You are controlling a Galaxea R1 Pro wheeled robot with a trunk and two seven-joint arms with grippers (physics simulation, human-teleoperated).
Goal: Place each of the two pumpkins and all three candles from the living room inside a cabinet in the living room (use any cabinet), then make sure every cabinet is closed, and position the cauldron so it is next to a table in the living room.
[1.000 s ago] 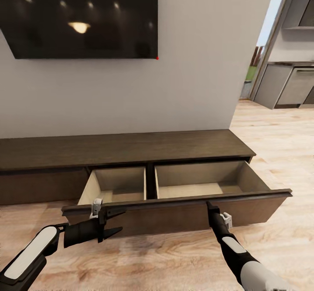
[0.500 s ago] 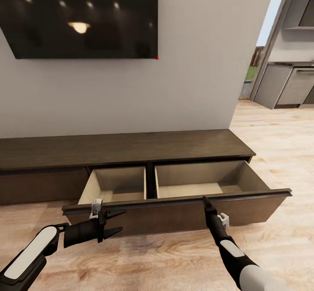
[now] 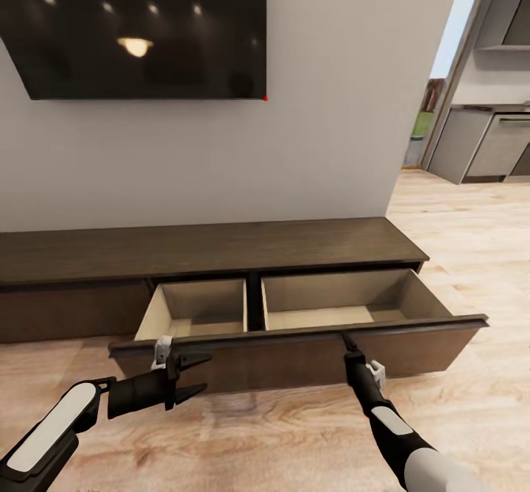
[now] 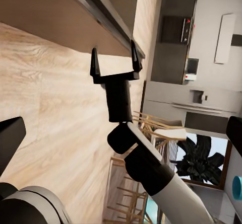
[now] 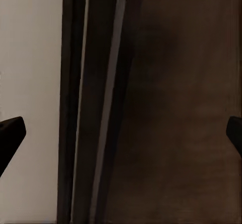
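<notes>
Cabinet (image 3: pixel 213 250) sits against the wall under the dark TV (image 3: pixel 140 28); its wide drawer (image 3: pixel 294 356) is pulled out, front panel dark, two beige compartments inside (left one narrower), both bare as far as the head view shows; a dark divider (image 3: pixel 255 303) splits them. Right claw (image 3: pixel 347 345) is at the drawer front's top edge, fingers spread wide in the left wrist view (image 4: pixel 114 63), straddling the lip; contact itself hard to confirm. Left claw (image 3: pixel 193 375) is released, fingers apart, just in front of the drawer's left end, holding nothing. Light wood floor (image 3: pixel 294 433) below; kitchen units (image 3: pixel 486 146) through the doorway at right.
</notes>
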